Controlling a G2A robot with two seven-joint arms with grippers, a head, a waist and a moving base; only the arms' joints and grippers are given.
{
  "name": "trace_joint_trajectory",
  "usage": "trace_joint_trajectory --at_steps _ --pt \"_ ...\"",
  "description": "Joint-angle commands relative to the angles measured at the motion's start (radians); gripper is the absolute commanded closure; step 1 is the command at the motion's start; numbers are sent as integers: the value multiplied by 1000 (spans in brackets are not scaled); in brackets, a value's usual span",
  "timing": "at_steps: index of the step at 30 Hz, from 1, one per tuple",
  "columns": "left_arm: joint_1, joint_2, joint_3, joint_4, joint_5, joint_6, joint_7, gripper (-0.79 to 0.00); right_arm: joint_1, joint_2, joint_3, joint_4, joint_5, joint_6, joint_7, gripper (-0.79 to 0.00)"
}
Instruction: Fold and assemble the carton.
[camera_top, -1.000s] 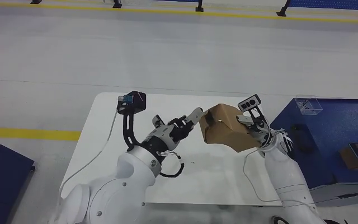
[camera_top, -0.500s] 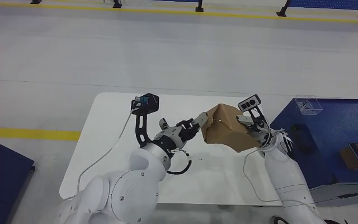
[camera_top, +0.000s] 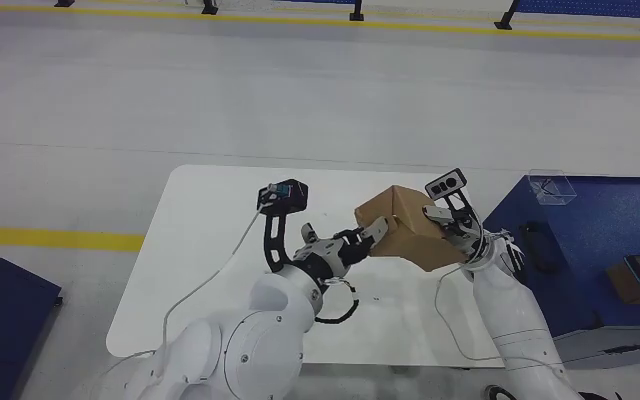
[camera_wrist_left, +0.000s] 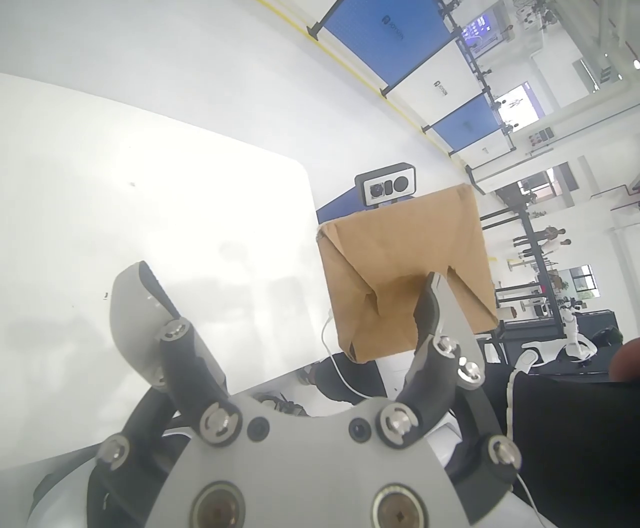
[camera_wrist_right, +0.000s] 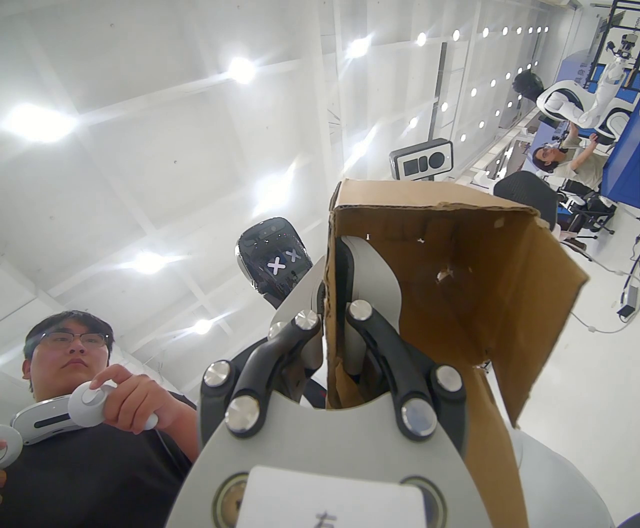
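A brown carton (camera_top: 405, 228) is held above the right part of the white table (camera_top: 210, 260). My right gripper (camera_top: 437, 214) is shut on one of its side walls. In the right wrist view one finger (camera_wrist_right: 370, 280) lies inside the open carton (camera_wrist_right: 450, 300) and the other outside the wall, with my right gripper (camera_wrist_right: 332, 285) clamping the cardboard between them. My left gripper (camera_top: 374, 233) stands open at the carton's left side. In the left wrist view my left gripper (camera_wrist_left: 290, 295) has one fingertip (camera_wrist_left: 434, 295) against the folded bottom flaps of the carton (camera_wrist_left: 400, 255), the other over the table.
A blue bin (camera_top: 575, 235) stands right of the table, with a small clear container (camera_top: 550, 187) on its far edge. The table's left and middle are bare white surface. A blue object (camera_top: 20, 300) sits on the floor at the left.
My left arm has swung to the right along the table, bringing its open gripper up against the carton's left face. The carton has kept the same angle; the right gripper has stayed in place.
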Motion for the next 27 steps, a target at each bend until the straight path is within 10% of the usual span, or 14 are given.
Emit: trace_joint_trajectory --at_steps 1,27 --pt "0 -4 3 7 3 0 1 -785 0 0 0 0 0 0 0 0" --pt "4 -50 9 48 77 0 -32 -785 0 0 0 0 0 0 0 0"
